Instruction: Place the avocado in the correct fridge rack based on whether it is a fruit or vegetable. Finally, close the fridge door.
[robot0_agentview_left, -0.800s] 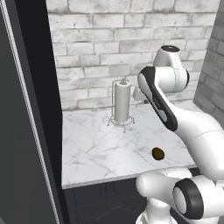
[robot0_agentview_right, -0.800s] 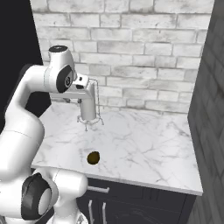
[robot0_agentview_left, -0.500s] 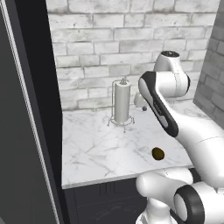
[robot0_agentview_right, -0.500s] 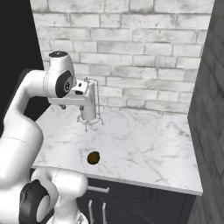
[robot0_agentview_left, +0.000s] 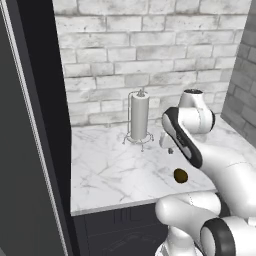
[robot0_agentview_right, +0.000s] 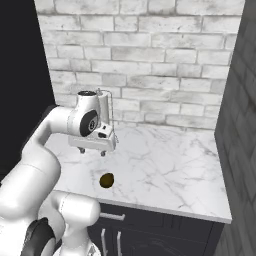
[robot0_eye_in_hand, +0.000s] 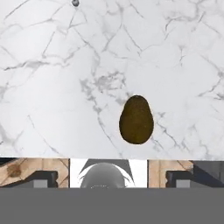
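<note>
The gripper (robot0_agentview_right: 93, 151), its finger spacing unclear, hovers above the avocado (robot0_eye_in_hand: 136, 119), which lies on the marble counter (robot0_agentview_left: 110, 170) below it, near the edge, so an off-centre descent could nudge the fruit over the edge.

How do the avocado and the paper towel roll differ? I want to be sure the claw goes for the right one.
The avocado is small, dark brown-olive and oval; the roll is tall, pale grey and cylindrical. The avocado lies loose near the counter's front edge; the roll stands upright in a wire holder near the brick wall. Both sit on the same marble counter, apart from the claw.
</note>
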